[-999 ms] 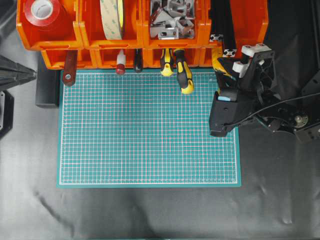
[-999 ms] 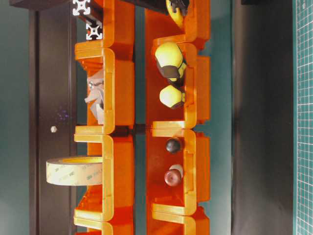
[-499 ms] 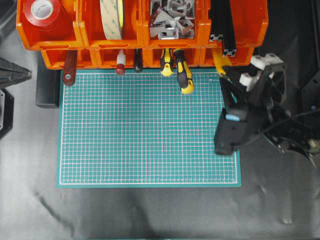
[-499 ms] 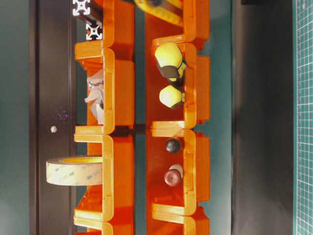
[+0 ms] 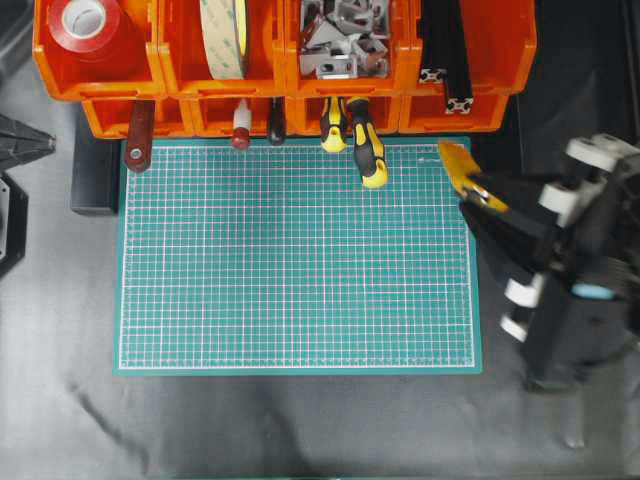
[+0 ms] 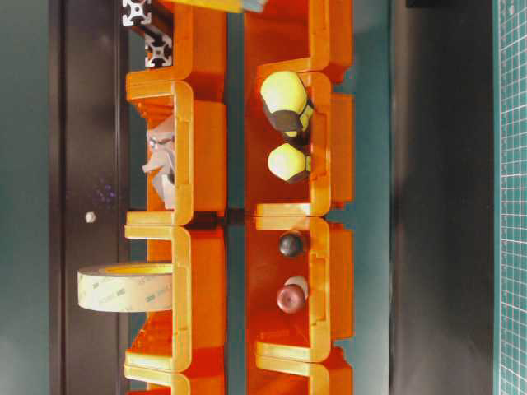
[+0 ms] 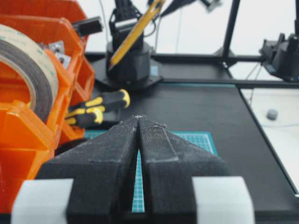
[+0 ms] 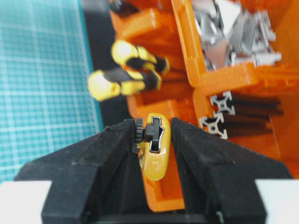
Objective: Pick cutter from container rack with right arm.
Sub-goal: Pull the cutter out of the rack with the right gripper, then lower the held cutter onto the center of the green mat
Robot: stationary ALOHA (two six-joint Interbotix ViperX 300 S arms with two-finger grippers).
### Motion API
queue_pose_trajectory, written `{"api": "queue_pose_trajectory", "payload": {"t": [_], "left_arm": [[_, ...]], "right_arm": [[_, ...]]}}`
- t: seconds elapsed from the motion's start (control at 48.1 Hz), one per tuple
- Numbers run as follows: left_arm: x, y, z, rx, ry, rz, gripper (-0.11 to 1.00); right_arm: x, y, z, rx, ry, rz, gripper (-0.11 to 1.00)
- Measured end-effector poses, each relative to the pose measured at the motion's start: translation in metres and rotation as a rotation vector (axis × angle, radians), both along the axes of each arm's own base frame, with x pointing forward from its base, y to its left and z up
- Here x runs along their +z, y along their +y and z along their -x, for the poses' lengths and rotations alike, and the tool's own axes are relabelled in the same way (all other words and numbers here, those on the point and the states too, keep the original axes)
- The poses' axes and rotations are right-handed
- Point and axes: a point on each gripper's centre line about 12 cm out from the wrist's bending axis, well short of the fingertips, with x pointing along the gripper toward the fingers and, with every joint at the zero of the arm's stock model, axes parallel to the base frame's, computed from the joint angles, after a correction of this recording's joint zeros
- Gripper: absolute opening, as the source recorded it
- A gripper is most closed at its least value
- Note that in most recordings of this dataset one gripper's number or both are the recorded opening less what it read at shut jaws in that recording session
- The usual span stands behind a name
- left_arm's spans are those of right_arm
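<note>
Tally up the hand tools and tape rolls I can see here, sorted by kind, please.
Yellow-and-black screwdrivers: 2
Dark-handled tools in the rack's lower bins: 3, namely reddish-brown, red-and-white, black
Yellow cutter, gripped by the right gripper: 1
Tape rolls: 2, red and beige
Total: 8

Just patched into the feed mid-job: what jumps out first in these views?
The bright orange container rack fills the top of the overhead view, with tape rolls and metal brackets in its upper bins. At the green cutting mat's top right corner, the right gripper holds the yellow cutter clear of the rack. Two yellow-and-black screwdriver handles poke out of a lower bin.
</note>
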Motion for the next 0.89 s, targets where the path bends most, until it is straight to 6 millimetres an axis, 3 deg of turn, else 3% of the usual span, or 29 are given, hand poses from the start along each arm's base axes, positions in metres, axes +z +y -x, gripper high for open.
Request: {"api": "queue_pose_trajectory", "payload": {"t": [0.187, 0.312, 0.478, 0.624, 0.77, 0.895], "left_arm": [[0.001, 0.001, 0.004, 0.005, -0.005, 0.0, 0.01], [0.003, 0.001, 0.005, 0.008, -0.011, 0.0, 0.01], [0.003, 0.002, 0.006, 0.01, -0.012, 0.0, 0.01], [0.003, 0.002, 0.006, 0.014, -0.014, 0.0, 0.01], [0.003, 0.003, 0.006, 0.017, -0.012, 0.0, 0.01], [0.003, 0.003, 0.006, 0.019, -0.011, 0.0, 0.01]], "right_arm": [[0.02, 0.015, 0.002, 0.059, -0.055, -0.05, 0.27], [0.021, 0.024, -0.004, 0.12, -0.082, -0.083, 0.27], [0.001, 0.039, -0.026, 0.202, -0.063, -0.126, 0.27], [-0.02, 0.041, -0.054, 0.261, -0.066, -0.163, 0.27], [-0.051, 0.032, -0.084, 0.313, -0.05, -0.19, 0.27], [-0.081, 0.013, -0.109, 0.343, -0.038, -0.222, 0.27]]}}
